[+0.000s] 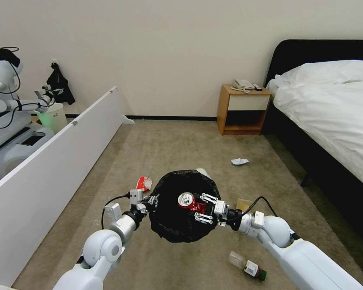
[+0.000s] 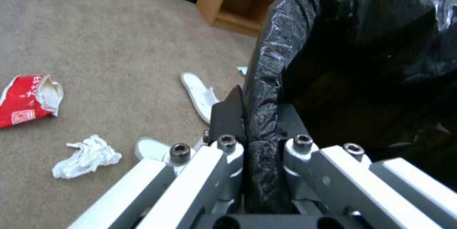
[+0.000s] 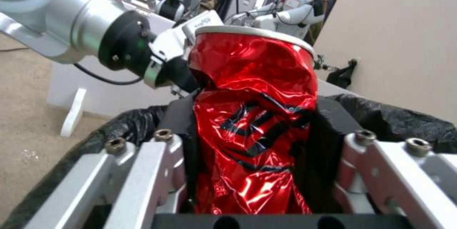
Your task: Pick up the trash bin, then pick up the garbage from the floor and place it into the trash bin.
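Head view showed the left gripper (image 1: 149, 200) pinching the trash bin (image 1: 171, 225) rim, bin lifted. The right gripper (image 1: 201, 207) was releasing a crushed red can (image 1: 188, 201) above the opening; a bottle (image 1: 248, 266), packet (image 1: 143, 183) and tissue (image 1: 239, 161) remained on the floor (image 1: 181, 145).

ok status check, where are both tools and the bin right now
Left tool shut on trash bin rim, bin held off the floor. Right tool letting go of crushed red can, over the bin mouth. Nothing in the way.

Glossy crumpled red metal can (image 3: 255, 129) – crinkly shiny black plastic bag (image 2: 352, 43) – matt short-pile carpet (image 1: 181, 145).
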Robot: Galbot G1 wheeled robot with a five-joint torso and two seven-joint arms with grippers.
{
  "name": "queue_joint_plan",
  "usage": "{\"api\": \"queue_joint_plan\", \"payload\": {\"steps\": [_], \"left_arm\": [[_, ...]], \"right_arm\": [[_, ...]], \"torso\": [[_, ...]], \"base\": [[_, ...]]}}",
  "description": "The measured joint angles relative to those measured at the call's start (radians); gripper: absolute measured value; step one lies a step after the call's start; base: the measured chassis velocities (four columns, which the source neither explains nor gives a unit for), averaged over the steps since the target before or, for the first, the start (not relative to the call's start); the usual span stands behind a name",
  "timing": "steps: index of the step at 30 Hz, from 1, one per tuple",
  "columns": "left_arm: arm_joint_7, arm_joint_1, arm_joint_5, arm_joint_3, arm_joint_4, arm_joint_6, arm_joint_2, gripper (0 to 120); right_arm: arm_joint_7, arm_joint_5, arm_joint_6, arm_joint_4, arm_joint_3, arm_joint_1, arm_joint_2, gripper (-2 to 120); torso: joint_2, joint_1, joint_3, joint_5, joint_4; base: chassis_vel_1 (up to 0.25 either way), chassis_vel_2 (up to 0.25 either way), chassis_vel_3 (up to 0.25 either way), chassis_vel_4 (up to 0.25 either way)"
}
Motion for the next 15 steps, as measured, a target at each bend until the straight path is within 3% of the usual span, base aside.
{"api": "queue_joint_plan", "payload": {"steps": [2,6,10,15], "left_arm": [[0.001,0.012,0.000,-0.001,-0.013,0.001,0.002,4],[0.002,0.022,0.002,0.000,-0.021,0.001,0.002,4],[0.007,0.042,0.013,0.002,-0.027,0.001,0.003,4],[0.008,0.049,0.015,0.002,-0.032,0.000,0.003,4]], "right_arm": [[0.008,-0.007,-0.001,-0.001,0.000,0.000,0.002,58],[0.010,-0.010,-0.001,-0.003,0.000,-0.001,0.004,67],[0.012,-0.013,-0.001,-0.004,0.001,-0.004,0.005,86],[0.014,-0.014,-0.001,-0.004,0.002,-0.007,0.006,99]], "torso": [[0.000,0.000,0.000,0.0000,0.0000],[0.000,0.000,0.000,0.0001,0.0000],[0.000,0.000,0.000,0.0000,0.0000],[0.000,0.000,0.000,0.0000,0.0000]], "base": [[0.000,0.000,0.000,0.000],[0.000,0.000,0.000,0.000],[0.000,0.000,0.000,0.000],[0.000,0.000,0.000,0.000]]}}
